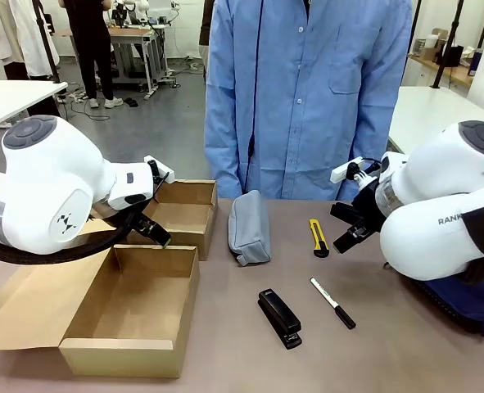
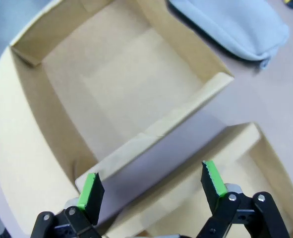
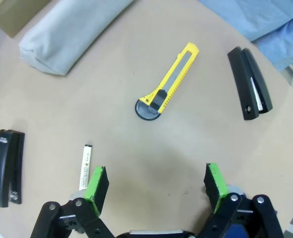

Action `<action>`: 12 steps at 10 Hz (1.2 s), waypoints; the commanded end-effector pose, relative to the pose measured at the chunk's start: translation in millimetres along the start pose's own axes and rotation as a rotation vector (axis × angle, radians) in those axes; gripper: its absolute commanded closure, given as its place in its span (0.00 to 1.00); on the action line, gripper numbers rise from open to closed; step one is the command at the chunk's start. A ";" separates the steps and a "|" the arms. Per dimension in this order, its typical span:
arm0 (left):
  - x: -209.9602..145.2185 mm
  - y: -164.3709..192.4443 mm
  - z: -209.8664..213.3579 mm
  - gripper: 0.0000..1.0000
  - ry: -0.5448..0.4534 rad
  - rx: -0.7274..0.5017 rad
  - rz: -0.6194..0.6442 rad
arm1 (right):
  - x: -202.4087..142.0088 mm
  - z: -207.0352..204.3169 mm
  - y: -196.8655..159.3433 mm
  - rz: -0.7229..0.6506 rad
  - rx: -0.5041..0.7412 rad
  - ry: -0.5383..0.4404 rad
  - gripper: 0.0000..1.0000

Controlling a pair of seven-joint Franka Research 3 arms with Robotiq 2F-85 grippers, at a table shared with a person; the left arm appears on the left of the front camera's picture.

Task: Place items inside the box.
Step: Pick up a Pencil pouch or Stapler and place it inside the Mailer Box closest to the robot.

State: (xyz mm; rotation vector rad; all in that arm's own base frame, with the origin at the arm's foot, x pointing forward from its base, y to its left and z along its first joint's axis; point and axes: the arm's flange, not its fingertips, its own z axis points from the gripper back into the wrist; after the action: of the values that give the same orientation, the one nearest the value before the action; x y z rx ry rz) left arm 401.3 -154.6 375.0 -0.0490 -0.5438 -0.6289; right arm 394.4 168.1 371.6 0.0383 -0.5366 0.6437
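A grey zip pouch (image 1: 250,228) lies at the table's middle beside the open cardboard box (image 1: 131,315), and a second open box (image 1: 180,214) stands behind it. A yellow-black utility knife (image 1: 318,237), a black stapler (image 1: 280,318) and a white-black marker (image 1: 333,303) lie to the right. The navy pouch (image 1: 463,304) sits under my right arm. My left gripper (image 1: 160,237) (image 2: 153,181) hangs open over the wall between the two boxes. Above the table, my right gripper (image 1: 346,232) (image 3: 156,186) is open and empty, short of the knife (image 3: 166,84), with the marker (image 3: 87,166) by its left finger.
A person in a blue coat (image 1: 307,90) stands at the far edge. The right wrist view shows the grey pouch (image 3: 67,34), a stapler (image 3: 7,166) at its left and another black stapler (image 3: 250,84) at its right. The box's flap (image 1: 20,315) lies flat at the left.
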 end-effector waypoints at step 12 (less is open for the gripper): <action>-306.5 255.7 154.0 0.00 -0.910 -0.725 1.120 | -272.0 206.1 -218.3 -1.129 0.697 -0.603 0.00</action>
State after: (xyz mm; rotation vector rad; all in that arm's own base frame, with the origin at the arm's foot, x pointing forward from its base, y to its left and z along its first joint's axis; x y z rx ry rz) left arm 260.8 264.0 392.0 -1.1267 -0.8206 0.2116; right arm 234.6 -241.2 467.4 1.1463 -0.7267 -0.3182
